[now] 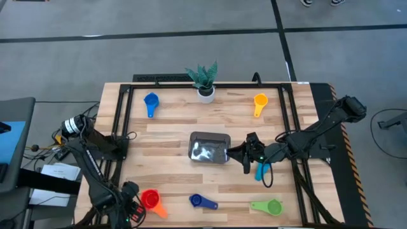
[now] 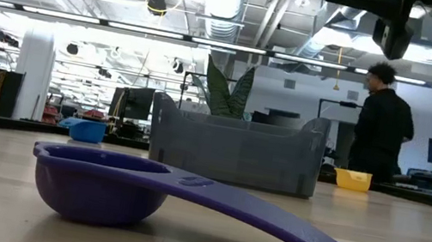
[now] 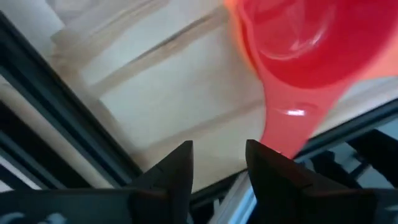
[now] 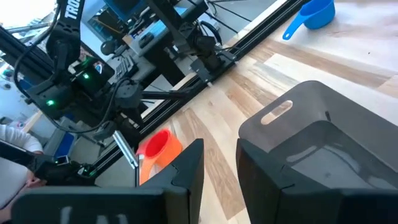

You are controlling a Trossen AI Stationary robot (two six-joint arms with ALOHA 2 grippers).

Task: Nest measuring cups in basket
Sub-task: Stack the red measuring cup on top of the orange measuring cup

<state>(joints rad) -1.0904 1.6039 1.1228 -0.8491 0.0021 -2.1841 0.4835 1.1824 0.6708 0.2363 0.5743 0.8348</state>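
Meanwhile the right pincer [image 1: 247,154], slightly parted and empty, hovers just beside the basket [image 1: 209,148].

measuring cups [image 1: 151,100]: 7 | basket [image 1: 209,147]: 1 | plant pot [image 1: 205,94]: 1
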